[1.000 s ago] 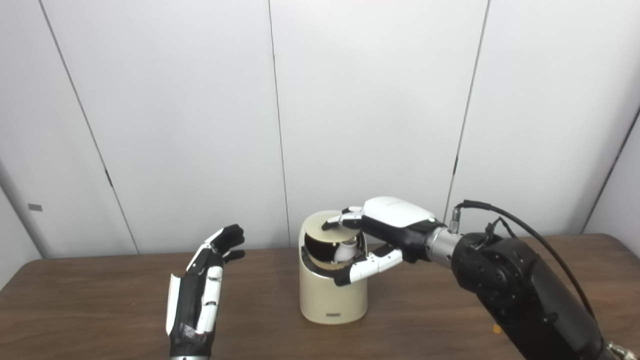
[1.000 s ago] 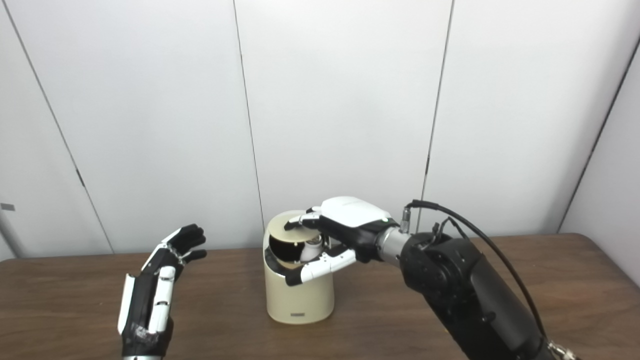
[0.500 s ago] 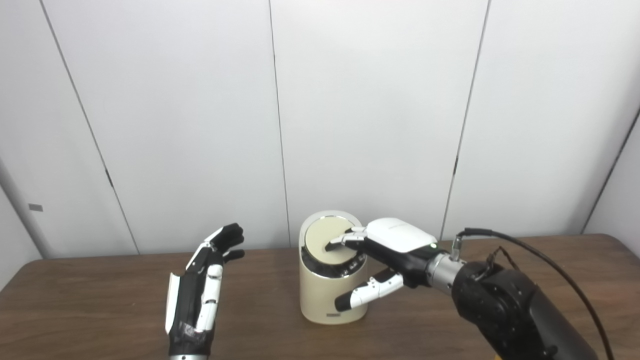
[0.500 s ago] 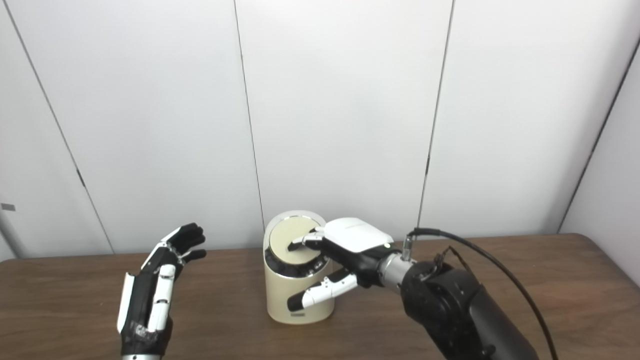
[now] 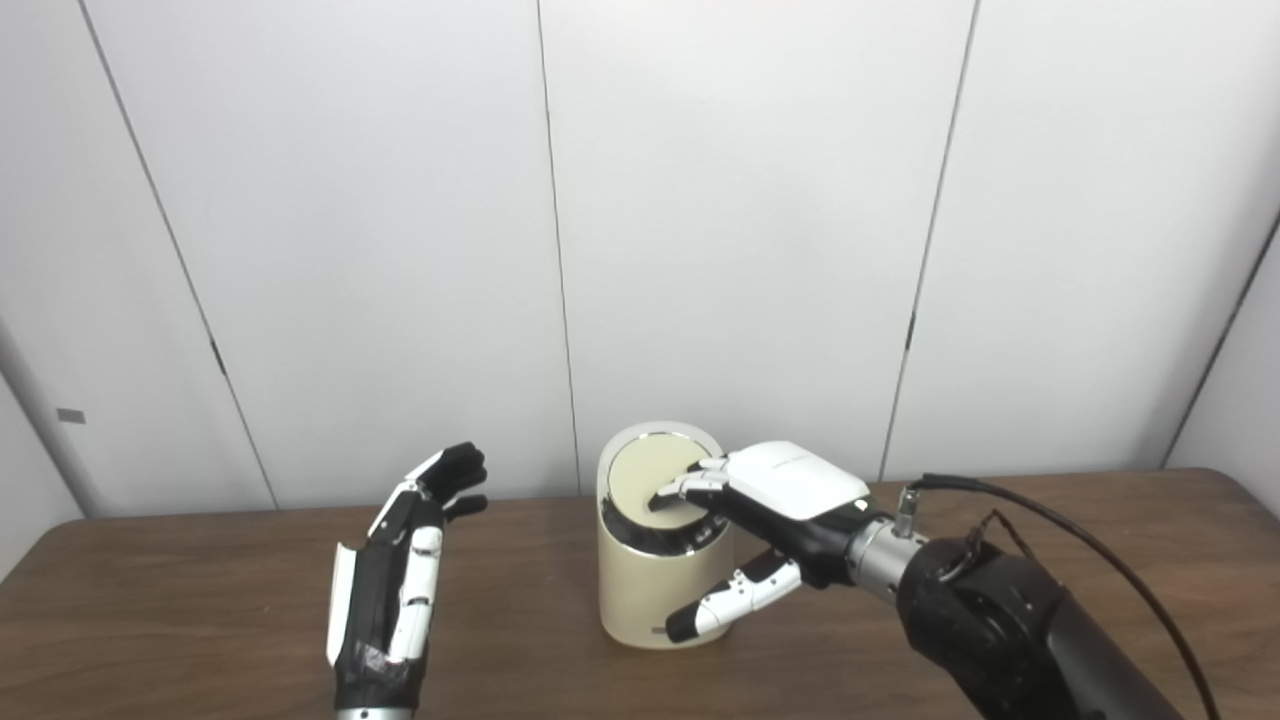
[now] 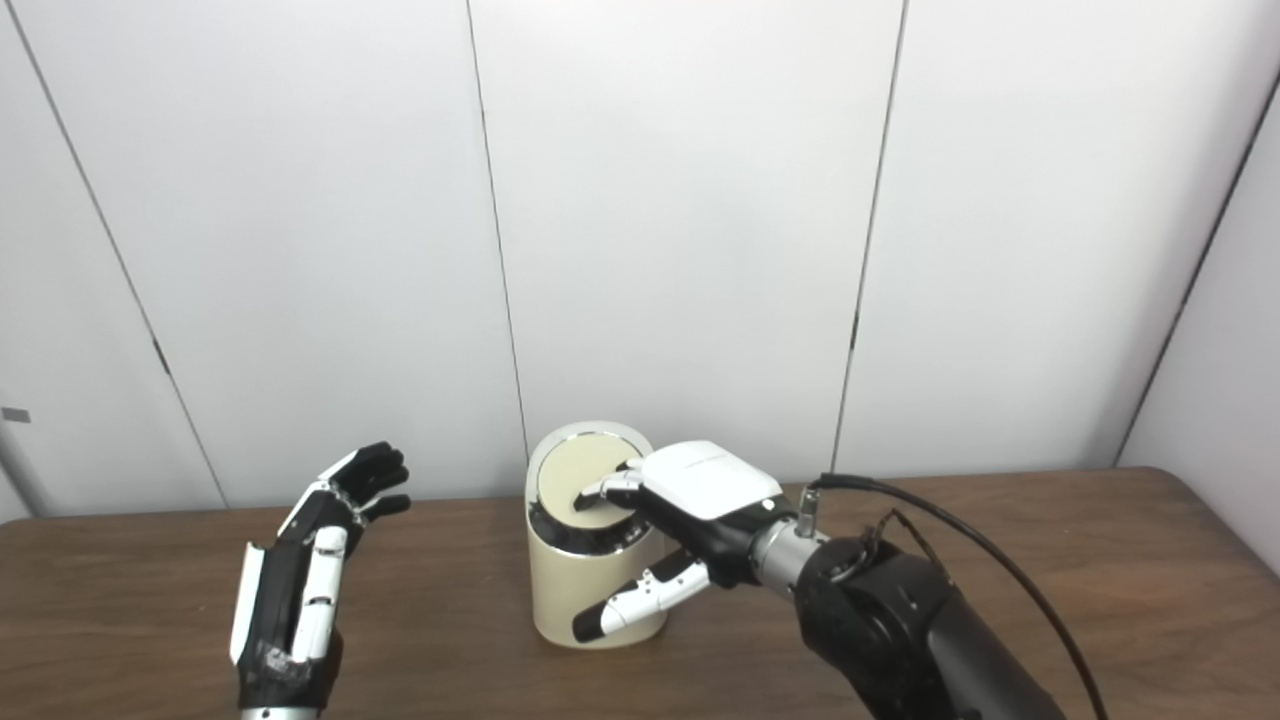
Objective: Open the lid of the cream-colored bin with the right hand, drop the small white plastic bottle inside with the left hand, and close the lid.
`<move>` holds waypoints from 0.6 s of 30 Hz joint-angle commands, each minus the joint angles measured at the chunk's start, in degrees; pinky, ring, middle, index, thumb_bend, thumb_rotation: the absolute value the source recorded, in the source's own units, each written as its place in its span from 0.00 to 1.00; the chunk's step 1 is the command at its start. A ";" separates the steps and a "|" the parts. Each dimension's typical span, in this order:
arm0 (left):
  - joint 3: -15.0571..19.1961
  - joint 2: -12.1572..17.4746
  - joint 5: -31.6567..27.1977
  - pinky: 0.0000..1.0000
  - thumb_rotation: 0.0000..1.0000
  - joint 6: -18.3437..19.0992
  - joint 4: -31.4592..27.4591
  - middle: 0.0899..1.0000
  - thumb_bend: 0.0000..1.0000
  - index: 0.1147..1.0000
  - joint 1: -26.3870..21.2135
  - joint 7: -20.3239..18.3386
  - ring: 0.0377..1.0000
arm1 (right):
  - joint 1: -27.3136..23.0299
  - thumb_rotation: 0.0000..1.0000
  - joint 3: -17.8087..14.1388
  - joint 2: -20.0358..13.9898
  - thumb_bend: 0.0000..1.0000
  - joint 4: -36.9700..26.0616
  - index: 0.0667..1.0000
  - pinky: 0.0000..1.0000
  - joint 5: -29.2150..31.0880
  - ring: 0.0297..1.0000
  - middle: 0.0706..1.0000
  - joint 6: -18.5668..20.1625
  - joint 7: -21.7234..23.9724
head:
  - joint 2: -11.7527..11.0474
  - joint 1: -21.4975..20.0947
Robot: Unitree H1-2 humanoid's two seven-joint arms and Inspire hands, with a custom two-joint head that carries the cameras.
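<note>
Left eye view: we see white wall panels behind a brown wood-grain table. Our left hand stands upright over it, released, fingers apart, holding nothing, well apart from the bin. Bin sits mid-table: smooth cream cylinder, chrome ring around a round tilted lid, lid down. Our right hand lies on the lid, fingertips touching it, thumb apart in front of the bin wall, grasping nothing. Bottle not visible.
</note>
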 commanded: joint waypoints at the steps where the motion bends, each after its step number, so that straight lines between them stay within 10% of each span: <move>1: 0.12 0.00 -0.49 0.72 0.84 -0.37 -2.27 0.78 0.27 0.77 -1.18 0.01 0.78 | 0.12 0.94 2.12 -0.59 0.98 1.01 0.82 0.91 -3.97 0.91 0.84 -1.94 0.45 | 0.06 -0.08; 9: 0.22 0.15 -0.88 0.72 0.83 -0.10 -2.60 0.78 0.27 0.77 -1.04 -0.19 0.78 | 0.24 0.97 3.60 -0.37 0.85 7.71 0.66 0.91 -12.76 0.79 0.69 -7.52 -9.20 | 0.32 -0.08; 18: -0.05 0.61 -0.81 0.72 0.85 0.59 -3.32 0.79 0.27 0.77 -1.01 -1.30 0.79 | 0.89 1.00 2.90 -0.04 0.91 6.93 0.64 0.96 -12.41 0.79 0.68 -6.94 -6.86 | 0.46 -0.13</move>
